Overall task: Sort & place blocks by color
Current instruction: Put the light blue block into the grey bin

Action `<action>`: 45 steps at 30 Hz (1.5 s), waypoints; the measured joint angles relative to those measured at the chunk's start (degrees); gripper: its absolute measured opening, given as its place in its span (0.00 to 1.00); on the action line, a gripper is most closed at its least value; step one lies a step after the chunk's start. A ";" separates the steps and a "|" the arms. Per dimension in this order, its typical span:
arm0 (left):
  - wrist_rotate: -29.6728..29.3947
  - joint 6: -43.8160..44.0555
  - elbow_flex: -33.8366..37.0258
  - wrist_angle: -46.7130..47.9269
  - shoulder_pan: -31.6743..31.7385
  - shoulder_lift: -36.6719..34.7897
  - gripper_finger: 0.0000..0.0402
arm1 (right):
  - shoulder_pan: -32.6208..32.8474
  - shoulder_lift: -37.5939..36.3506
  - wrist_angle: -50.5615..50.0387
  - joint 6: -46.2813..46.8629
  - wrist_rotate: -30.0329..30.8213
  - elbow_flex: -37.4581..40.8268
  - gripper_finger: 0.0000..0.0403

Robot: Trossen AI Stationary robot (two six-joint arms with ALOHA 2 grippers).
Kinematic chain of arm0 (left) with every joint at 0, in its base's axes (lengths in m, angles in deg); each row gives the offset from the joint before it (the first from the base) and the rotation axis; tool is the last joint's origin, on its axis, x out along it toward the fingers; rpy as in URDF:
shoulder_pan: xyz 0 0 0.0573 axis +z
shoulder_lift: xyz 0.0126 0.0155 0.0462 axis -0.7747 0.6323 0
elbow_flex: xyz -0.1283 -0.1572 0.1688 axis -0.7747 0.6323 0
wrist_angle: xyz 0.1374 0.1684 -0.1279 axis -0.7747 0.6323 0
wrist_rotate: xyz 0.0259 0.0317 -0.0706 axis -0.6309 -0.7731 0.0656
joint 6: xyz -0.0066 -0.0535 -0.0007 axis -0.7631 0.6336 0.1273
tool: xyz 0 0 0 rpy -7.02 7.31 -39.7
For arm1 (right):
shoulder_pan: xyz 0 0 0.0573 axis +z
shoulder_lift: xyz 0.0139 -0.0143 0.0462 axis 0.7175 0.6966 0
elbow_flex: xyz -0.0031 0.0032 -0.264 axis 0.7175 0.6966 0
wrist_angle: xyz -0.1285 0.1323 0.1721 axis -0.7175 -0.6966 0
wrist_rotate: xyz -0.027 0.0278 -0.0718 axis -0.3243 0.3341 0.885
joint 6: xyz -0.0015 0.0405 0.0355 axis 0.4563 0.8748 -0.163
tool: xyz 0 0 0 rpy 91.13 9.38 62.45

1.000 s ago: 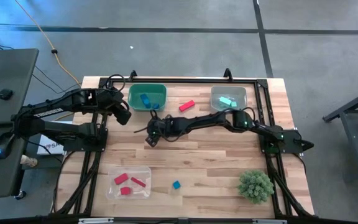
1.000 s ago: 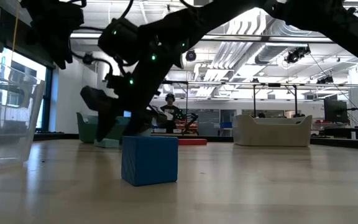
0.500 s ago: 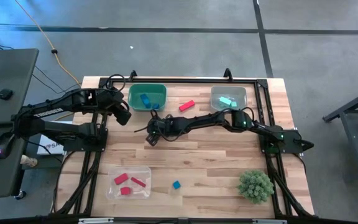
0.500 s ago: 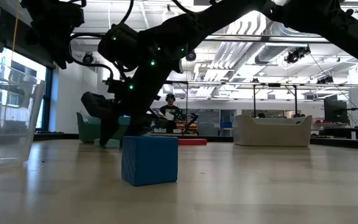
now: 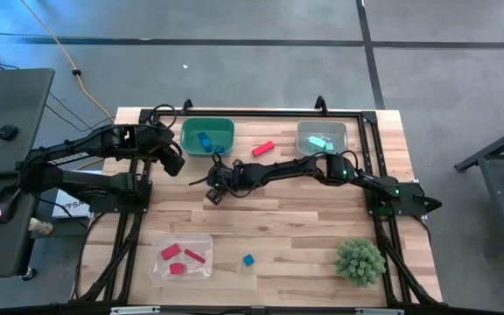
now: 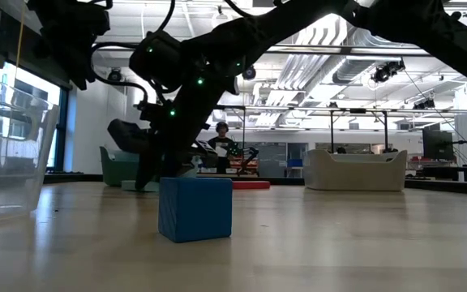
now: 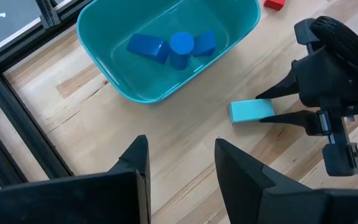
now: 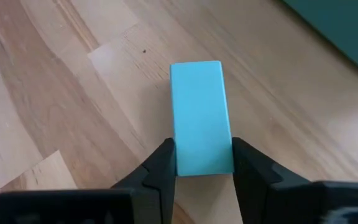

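Step in hand, by judgement: pick-up of a light teal bar (image 8: 199, 118) lying flat on the surface (image 5: 304, 227), just beside the teal bin (image 7: 104, 43) that holds 3 blue blocks (image 7: 171, 47). The right claw (image 8: 201, 169) is down at the bar with its fingers closed on it, 1 on each long side, and the bar rests on the wood. The left claw (image 7: 179, 165) hangs beside the teal bin, fingers apart, holding nothing. The next move calls for lifting the bar and carrying it across to the clear bin (image 5: 322, 138) at the far right, where a light teal block (image 5: 320, 141) already lies. Outstanding items: a red bar (image 5: 263, 148) between the 2 far bins and a blue cube (image 6: 195, 208) near the front edge. A clear tray (image 5: 181, 257) holds red blocks (image 5: 178, 259); a spiky green ball (image 5: 360, 261) sits at the front right corner. The room beyond is an open workshop with ceiling ducts and a seated person (image 6: 221, 150).
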 joint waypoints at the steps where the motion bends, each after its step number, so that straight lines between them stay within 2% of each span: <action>1: 0.00 -0.02 0.00 0.00 0.00 -0.01 0.25 | 0.00 0.00 -0.35 0.40 -0.17 -0.04 0.25; 17: 0.00 -0.02 0.00 0.00 -0.02 0.00 0.25 | 0.29 -4.10 -6.53 -0.75 0.42 0.26 0.25; 28: 0.00 -1.09 0.02 0.00 -0.02 0.00 0.25 | 0.26 -11.44 -11.87 -3.65 4.78 0.24 0.25; 33: 0.00 -1.07 0.02 -0.01 0.02 0.01 0.25 | -0.04 -14.92 -14.85 -5.47 9.06 0.22 0.25; 39: 0.00 -1.07 0.02 -0.01 0.02 0.00 0.25 | -1.41 -17.35 -17.83 -7.21 10.39 0.18 0.25; 45: 0.00 -1.06 0.02 -0.04 0.02 0.00 0.25 | -2.97 -19.56 -25.69 -8.44 15.03 0.17 0.25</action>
